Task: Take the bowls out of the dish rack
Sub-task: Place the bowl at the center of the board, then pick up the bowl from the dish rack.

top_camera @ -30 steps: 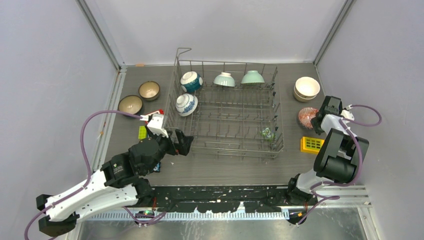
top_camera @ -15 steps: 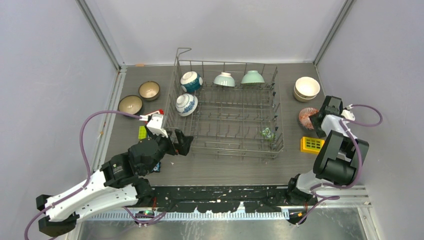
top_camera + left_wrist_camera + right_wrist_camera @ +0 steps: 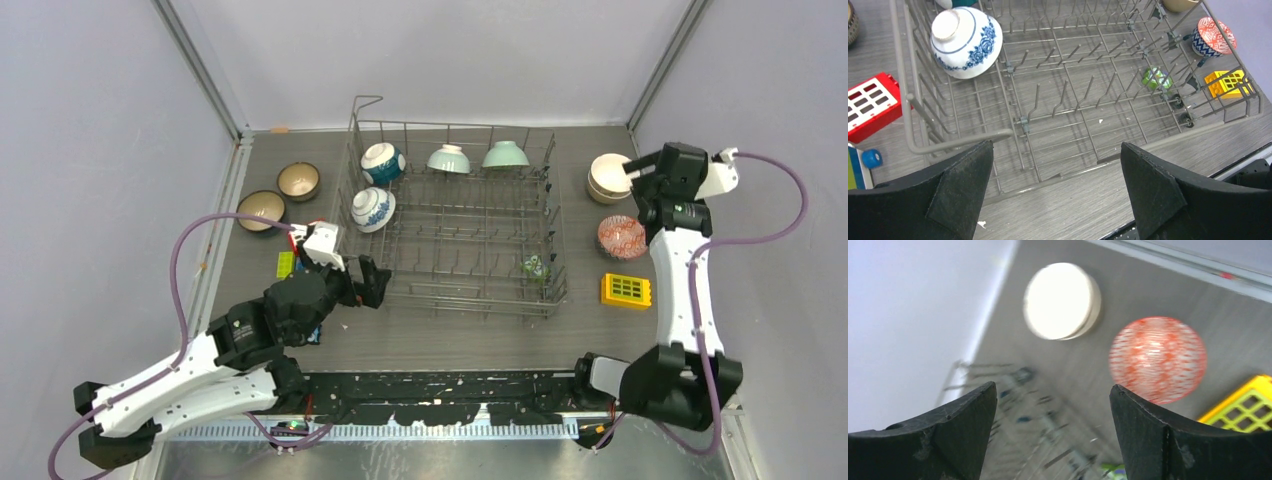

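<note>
The grey wire dish rack [image 3: 455, 300] fills the table's middle. Two blue-and-white bowls [image 3: 383, 162] [image 3: 373, 208] lean at its far left, and two mint bowls [image 3: 449, 158] [image 3: 506, 154] sit upside down along its back row. My left gripper [image 3: 368, 285] hangs open at the rack's near left corner [image 3: 958, 142], with nothing between its fingers [image 3: 1057, 150]; the nearer blue-and-white bowl [image 3: 965, 41] lies ahead of it. My right gripper [image 3: 640, 168] is raised and open [image 3: 1053, 387] above the stacked cream bowls [image 3: 1060, 300] and a red-patterned bowl [image 3: 1158, 357], holding nothing.
Two brown bowls [image 3: 298, 180] [image 3: 260, 208] stand left of the rack. A yellow block [image 3: 626, 289] lies at the right, a red block [image 3: 868, 102] and a green block [image 3: 286, 264] at the left. A small green toy [image 3: 536, 266] sits inside the rack's near right corner.
My right gripper has opened and lifted up and back from the red-patterned bowl, which stays on the table. The left arm has edged slightly toward the rack.
</note>
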Robot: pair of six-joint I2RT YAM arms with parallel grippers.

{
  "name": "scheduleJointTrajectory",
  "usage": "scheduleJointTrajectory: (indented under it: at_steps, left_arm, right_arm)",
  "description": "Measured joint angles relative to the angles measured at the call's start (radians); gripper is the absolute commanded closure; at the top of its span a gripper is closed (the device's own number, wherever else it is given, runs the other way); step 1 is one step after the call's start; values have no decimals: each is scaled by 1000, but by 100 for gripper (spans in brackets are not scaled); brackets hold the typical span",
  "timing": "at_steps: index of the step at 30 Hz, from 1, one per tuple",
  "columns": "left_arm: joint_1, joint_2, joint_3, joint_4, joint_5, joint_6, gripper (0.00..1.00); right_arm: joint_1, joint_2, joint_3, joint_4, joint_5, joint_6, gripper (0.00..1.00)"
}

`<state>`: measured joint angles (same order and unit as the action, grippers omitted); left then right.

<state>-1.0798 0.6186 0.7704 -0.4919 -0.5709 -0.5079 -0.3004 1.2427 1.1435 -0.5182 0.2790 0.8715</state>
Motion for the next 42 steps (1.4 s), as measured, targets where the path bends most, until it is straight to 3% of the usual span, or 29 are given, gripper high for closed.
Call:
scheduleJointTrajectory:
  at_steps: [9,14,22,33,42]
  left_arm:
    - [-2,77,85,-4,-27,66,0]
    - [-2,121,128,-10,-74,102,0]
    - [-2,184,220,-54,-165,151,0]
    - [2,240,316,-135,-268,181,0]
    - [9,179,286,-179,-310,185,2]
  right_arm:
    - [306,-254,120,8,-35,-40,17]
    - [524,-267,140,23,-122,-121,17]
    - [753,-171,73,108,-263,-193,19]
    - [834,85,28,347,-422,-115,22]
    - [946,350,205,421,-457,-55,24]
